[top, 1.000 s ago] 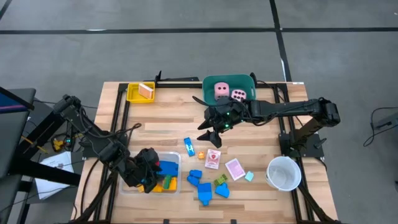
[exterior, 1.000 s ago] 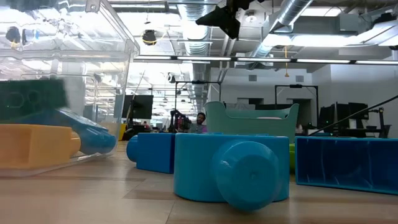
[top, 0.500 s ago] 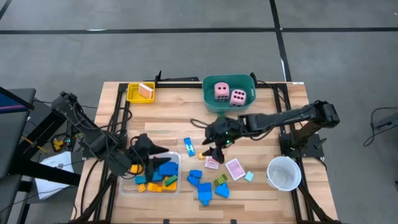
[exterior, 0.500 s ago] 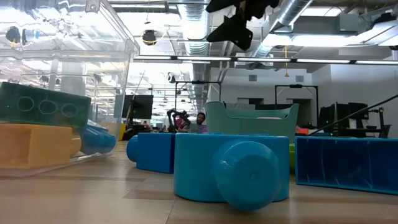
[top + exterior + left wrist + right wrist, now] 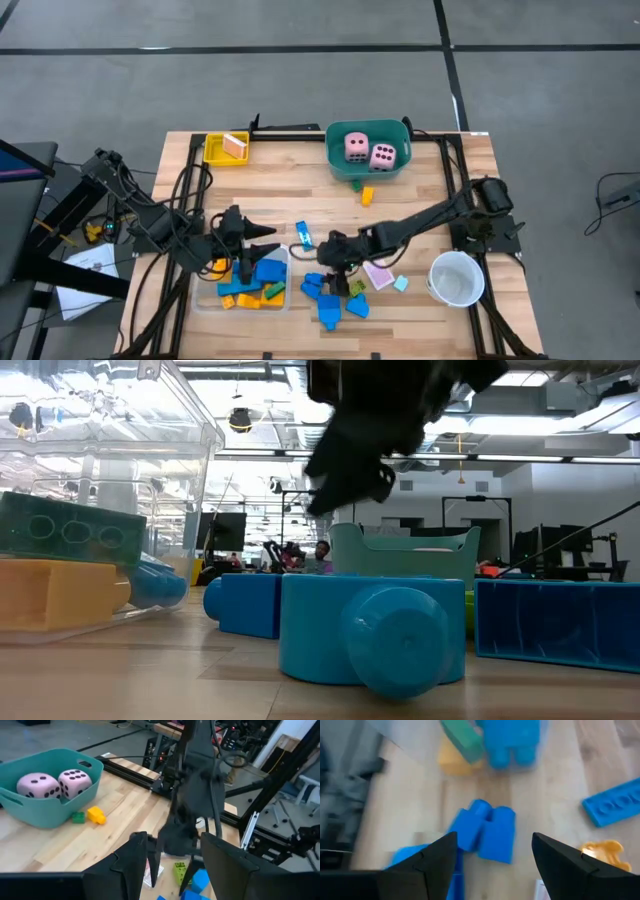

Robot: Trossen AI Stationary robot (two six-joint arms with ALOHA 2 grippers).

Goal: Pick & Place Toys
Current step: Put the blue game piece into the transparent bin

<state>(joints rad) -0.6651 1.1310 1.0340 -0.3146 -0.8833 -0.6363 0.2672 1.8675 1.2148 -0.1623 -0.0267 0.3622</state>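
Loose blue blocks lie near the table's front middle, beside a green block and pink-white cards. My right gripper hangs open just above them. In its wrist view a blue block lies on the wood below the gap between its fingers, untouched. My left gripper is open and empty above the clear tray, pointing toward the table's right. The tray holds blue, yellow and green blocks. Two pink dice sit in the teal tub.
An orange block and a small green one lie just in front of the tub. A yellow tray stands at the far left, and a white cup at the near right. A thin blue block lies mid-table.
My right gripper has swung from in front of the teal tub toward the near edge and down, to just above the loose blue blocks. My left gripper has risen higher above the clear tray and tipped up to point toward the table's right.
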